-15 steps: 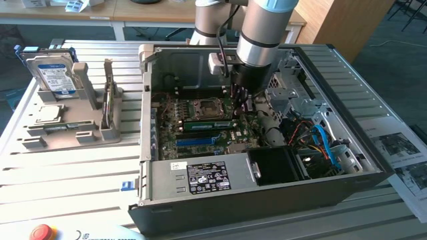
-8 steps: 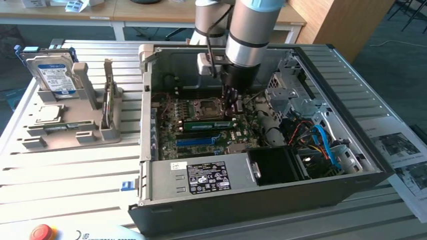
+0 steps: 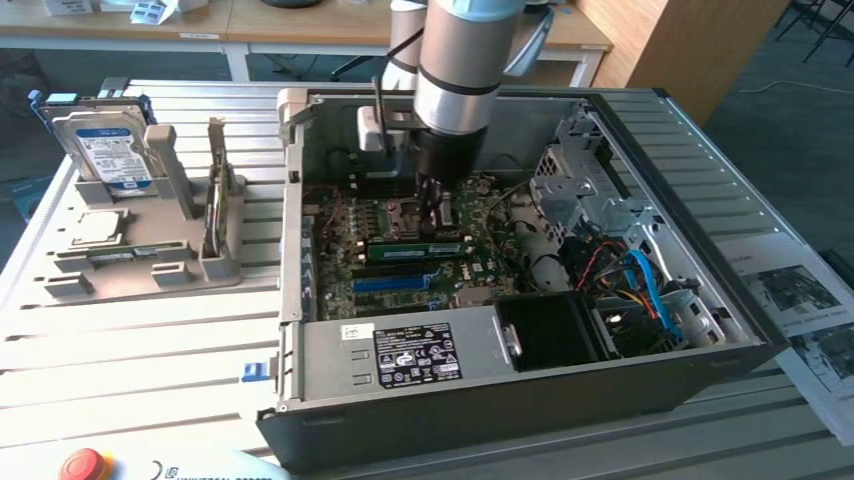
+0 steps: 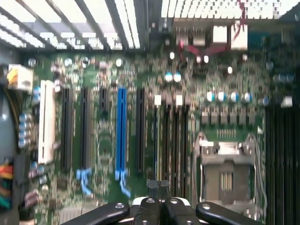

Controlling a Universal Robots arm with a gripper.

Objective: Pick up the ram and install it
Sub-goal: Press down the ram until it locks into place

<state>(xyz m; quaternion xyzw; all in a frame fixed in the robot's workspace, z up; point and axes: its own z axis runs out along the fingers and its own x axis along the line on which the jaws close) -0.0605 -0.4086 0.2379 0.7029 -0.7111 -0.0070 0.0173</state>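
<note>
The ram [image 3: 416, 244], a long green stick, stands on edge in a slot of the motherboard [image 3: 400, 285] inside the open computer case [image 3: 534, 400]. My gripper [image 3: 430, 208] hangs straight down into the case, shut, with its tips right at the ram's top edge near the middle. Nothing shows between the fingers. In the wrist view the black fingers [image 4: 147, 208] are pressed together over the row of memory slots [image 4: 171, 140], beside the CPU socket [image 4: 227, 176]. The ram [image 4: 154, 140] shows there as a thin edge-on line.
A grey holder [image 3: 134, 265] at the exterior view's left carries a hard drive [image 3: 110, 150] and a square silver CPU [image 3: 96, 228]. Drive cages [image 3: 587, 190], cables [image 3: 641, 280] and the power supply [image 3: 414, 355] crowd the case. A red stop button [image 3: 83, 465] sits at the front.
</note>
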